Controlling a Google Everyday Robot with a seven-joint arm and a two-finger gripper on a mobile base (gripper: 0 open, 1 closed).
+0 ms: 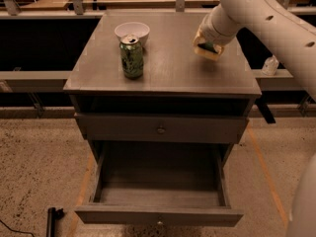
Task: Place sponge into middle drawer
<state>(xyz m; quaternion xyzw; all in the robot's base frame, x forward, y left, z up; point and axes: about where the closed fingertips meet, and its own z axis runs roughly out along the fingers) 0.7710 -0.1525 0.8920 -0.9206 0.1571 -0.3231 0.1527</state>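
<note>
The sponge, pale yellow with a dark green face, is at the right rear of the grey cabinet's top. My gripper comes down on it from the upper right and is shut on the sponge, holding it just above the top. The middle drawer is pulled open below. It is a wide shallow tray with nothing in it and a small round knob on its front. The arm hides the far side of the sponge.
A green can stands at the left of the cabinet top with a white bowl right behind it. A closed drawer front with a knob sits above the open drawer. A small dark object lies on the floor at lower left.
</note>
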